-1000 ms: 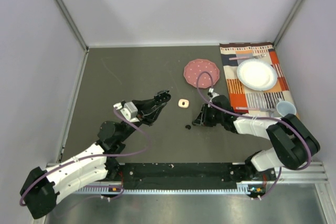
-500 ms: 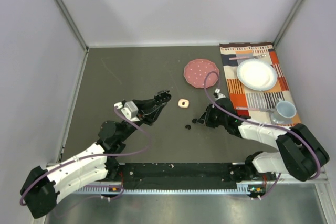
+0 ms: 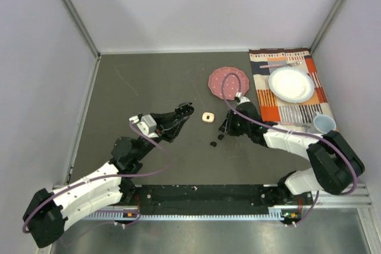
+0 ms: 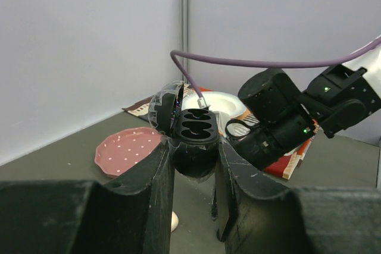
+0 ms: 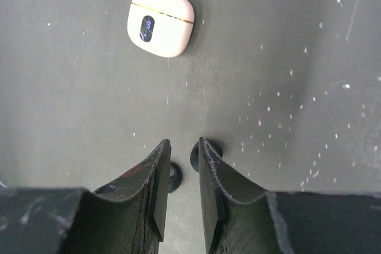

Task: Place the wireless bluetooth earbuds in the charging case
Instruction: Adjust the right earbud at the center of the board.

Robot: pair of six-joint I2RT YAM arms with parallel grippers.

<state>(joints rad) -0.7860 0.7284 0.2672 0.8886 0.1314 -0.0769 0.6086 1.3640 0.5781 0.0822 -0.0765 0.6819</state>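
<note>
- I see two black earbuds (image 5: pixel 174 178) on the dark table (image 5: pixel 286 46), low in the right wrist view; one shows in the slim gap between the right gripper (image 5: pixel 182 144) fingers, the other sits against the inner edge of the right-hand finger (image 5: pixel 214 188); whether either touches a finger I cannot tell
- that gripper's jaws stand slightly apart, a narrow slot between them
- from the top view, one earbud lies just lower left of the right gripper, near the frame's centre
- charging cases, I count two: a black case (image 4: pixel 193 132), lid up and two sockets showing, clamped between the left gripper (image 4: pixel 194 147) fingers at the centre of the left wrist view; a cream case (image 5: pixel 161 22), closed, lying on the table at the upper left of the right wrist view, apart from the fingers
- in the top view the cream case sits between the two grippers
- farther out, upper right: one pink disc (image 3: pixel 228 81), one striped placemat (image 3: pixel 262 96) bearing one white plate (image 3: pixel 291 84) and one cup (image 3: pixel 324 124)
</note>
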